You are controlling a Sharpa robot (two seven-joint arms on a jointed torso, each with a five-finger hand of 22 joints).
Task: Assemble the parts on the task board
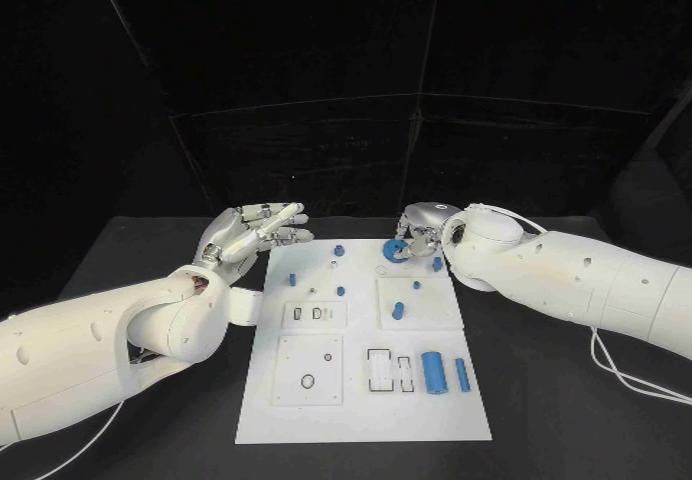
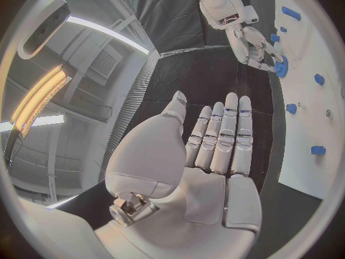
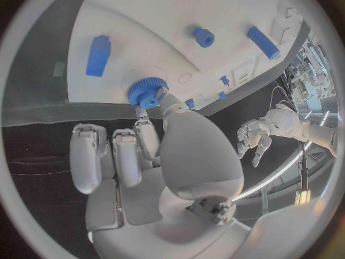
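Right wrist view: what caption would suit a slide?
Right hand pinches a blue gear at the white task board.

text: none legible | labels: none | numbers: none

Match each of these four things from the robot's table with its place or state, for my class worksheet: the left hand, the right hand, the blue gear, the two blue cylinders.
Things:
1. left hand
2. right hand
3. blue gear
4. two blue cylinders

Places or states:
A. lying side by side at the near right of the task board
B. open, holding nothing, raised off the board's far left corner
C. at the board's far edge, between fingertips
D. fingertips on a blue part

Pairs: 1-B, 2-D, 3-C, 4-A
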